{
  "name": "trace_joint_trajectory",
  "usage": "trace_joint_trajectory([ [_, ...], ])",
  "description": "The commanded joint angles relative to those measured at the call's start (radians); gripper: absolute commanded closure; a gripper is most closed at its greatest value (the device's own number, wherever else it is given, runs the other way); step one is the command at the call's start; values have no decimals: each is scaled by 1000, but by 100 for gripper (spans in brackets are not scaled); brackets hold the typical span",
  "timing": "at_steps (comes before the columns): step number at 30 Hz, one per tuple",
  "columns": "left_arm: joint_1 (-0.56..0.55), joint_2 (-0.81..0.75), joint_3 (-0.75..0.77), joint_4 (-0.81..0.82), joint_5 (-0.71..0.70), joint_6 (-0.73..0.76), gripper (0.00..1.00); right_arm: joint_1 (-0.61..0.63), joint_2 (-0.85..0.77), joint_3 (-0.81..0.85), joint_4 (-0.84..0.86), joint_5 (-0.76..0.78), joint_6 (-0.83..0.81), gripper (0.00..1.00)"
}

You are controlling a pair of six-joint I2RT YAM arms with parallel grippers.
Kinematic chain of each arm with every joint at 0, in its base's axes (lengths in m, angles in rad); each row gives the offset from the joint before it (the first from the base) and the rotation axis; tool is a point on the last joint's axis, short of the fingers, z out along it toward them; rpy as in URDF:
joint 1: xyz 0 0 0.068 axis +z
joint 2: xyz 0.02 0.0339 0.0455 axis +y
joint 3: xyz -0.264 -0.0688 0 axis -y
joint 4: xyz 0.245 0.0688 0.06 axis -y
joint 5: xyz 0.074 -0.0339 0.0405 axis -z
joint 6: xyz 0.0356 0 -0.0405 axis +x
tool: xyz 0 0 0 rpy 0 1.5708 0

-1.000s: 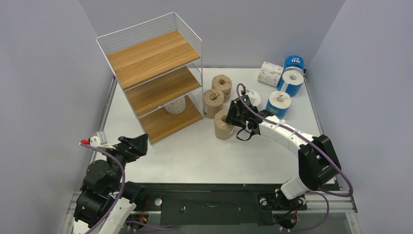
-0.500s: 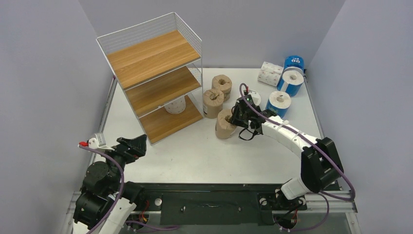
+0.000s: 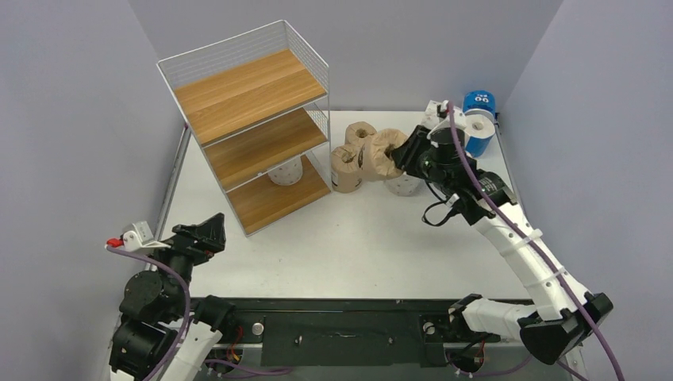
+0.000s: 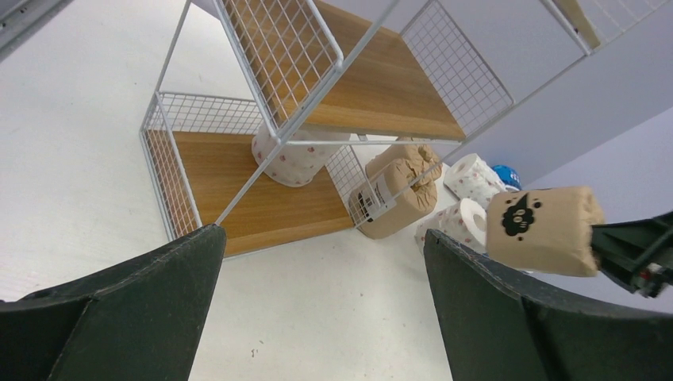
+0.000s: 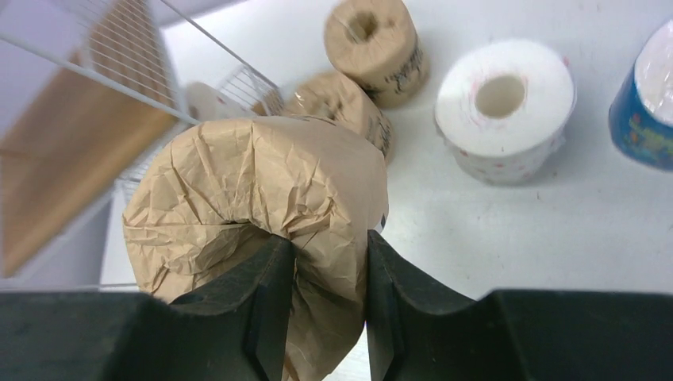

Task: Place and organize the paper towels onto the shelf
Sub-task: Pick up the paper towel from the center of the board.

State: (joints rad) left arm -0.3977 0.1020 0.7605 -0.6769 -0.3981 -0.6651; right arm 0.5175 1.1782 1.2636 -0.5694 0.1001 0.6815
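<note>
The right gripper [image 5: 327, 254] pinches a crinkled brown-paper roll [image 5: 238, 182] by its rim, aloft at three o'clock of the shelf [image 3: 246, 91]; the left gripper [image 4: 321, 234] gapes wide, empty.

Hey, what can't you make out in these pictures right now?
Top view: the held brown roll and right claw cover much of a white roll.
Right wrist view: a blue roll is cut by the edge; the shelf is blurred.
Left wrist view: roll print unreadable.
</note>
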Motion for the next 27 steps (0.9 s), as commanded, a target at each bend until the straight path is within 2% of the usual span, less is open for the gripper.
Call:
trace_joint_trajectory([
  [1,-3,23,62,98,-63,14,5,5,-50,197,-24,27,-25,73],
  [7,-3,90,152,186,-68,85,5,57,-24,391,-60,34,-41,73],
  [16,-1,193,201,366,0,104,5,201,129,660,-145,28,-118,72],
  [20,-1,220,209,411,33,103,5,222,196,745,-147,-3,-119,72],
  [27,-1,279,279,551,133,227,4,239,327,894,-108,-78,-88,71],
])
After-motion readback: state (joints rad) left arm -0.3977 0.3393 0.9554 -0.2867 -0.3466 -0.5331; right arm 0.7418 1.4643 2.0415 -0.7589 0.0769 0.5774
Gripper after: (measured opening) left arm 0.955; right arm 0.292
